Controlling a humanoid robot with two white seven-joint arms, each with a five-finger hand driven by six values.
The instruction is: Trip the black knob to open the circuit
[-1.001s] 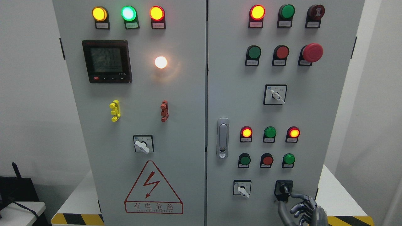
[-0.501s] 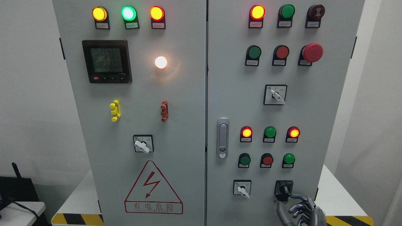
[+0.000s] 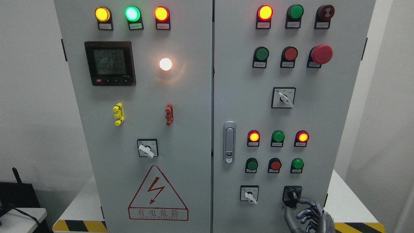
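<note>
The cabinet [image 3: 194, 97] had two doors. On them were three white switches [image 3: 147, 150], one black knob [image 3: 292, 195], one screen [image 3: 110, 63], one door handle [image 3: 229, 142], one warning triangle [image 3: 158, 194] and one big red mushroom button [image 3: 321, 54]. One right hand [image 3: 312, 216] showed.

We face a grey cabinet [image 3: 181, 106] standing on a white platform [image 3: 81, 204] edged with yellow-and-black hazard tape [image 3: 79, 226], with plain white walls [image 3: 32, 97] on either side under even light, and a white table corner [image 3: 19, 216] carrying a dark device [image 3: 16, 194] at lower left.
</note>
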